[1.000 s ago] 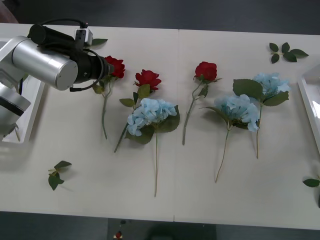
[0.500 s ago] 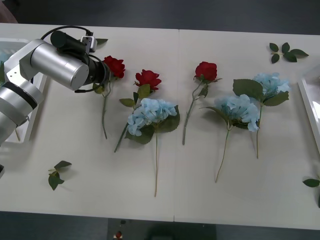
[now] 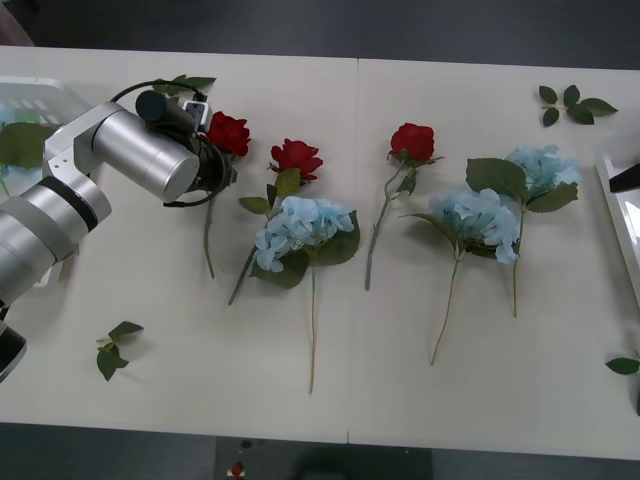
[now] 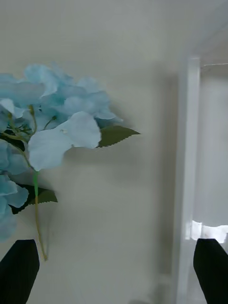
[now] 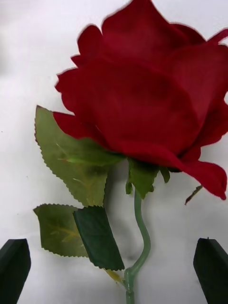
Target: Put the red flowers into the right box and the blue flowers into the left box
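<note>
White table [image 3: 480, 400] holds three red flowers [image 3: 298, 157], three blue flowers [image 3: 300, 225].

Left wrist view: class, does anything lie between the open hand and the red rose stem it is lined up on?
Nothing visible does. The left hand is open, its fingers either side of the leftmost red rose, whose stem runs between them. Two of its own leaves lie beside the stem on the table.

place: robot test bench, lab-like
evidence: two plain white tables [image 3: 450, 400] butted together, silver robot arm [image 3: 130, 155] over them (dark floor beyond the far edge)
props: artificial flowers laid out flat
</note>
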### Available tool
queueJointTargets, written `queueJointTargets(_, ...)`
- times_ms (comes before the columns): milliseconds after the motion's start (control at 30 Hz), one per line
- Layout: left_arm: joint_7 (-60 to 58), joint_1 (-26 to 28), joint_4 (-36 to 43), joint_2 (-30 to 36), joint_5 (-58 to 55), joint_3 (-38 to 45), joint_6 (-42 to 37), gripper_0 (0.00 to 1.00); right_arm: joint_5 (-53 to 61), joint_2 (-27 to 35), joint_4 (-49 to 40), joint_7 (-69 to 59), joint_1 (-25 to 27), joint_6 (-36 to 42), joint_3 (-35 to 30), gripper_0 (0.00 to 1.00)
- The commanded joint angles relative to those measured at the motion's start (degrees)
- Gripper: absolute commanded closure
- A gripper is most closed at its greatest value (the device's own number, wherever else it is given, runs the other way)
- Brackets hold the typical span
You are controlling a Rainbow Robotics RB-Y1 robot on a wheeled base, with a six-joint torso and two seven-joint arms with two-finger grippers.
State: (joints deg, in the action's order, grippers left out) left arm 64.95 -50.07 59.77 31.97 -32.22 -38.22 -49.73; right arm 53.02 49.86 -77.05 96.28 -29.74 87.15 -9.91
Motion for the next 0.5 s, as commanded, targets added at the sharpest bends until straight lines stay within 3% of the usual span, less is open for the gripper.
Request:
queueJointTargets(33, 1.24, -2.31, -0.27, 0.2, -0.47, -0.71, 0.6, 0.0, -3.27, -3.71, -7.15, -6.1, 2.4, 0.48, -0.28, 0.05)
queueJointTargets(233, 0.88, -2.31, -1.41, -0.15, -0.47, -0.71, 0.69, 0.0, -5.21, -8.46, -9.61, -8.3, 4.51, 0.13, 0.33, 0.05)
queueJointTargets(500, 0.88, -2.31, -3.96, -1.03, -0.38, -0.71, 3.59, 0.0, -13.64, -13.12, -9.61, -10.23, 4.6, -5.67, 6.22, 0.05)
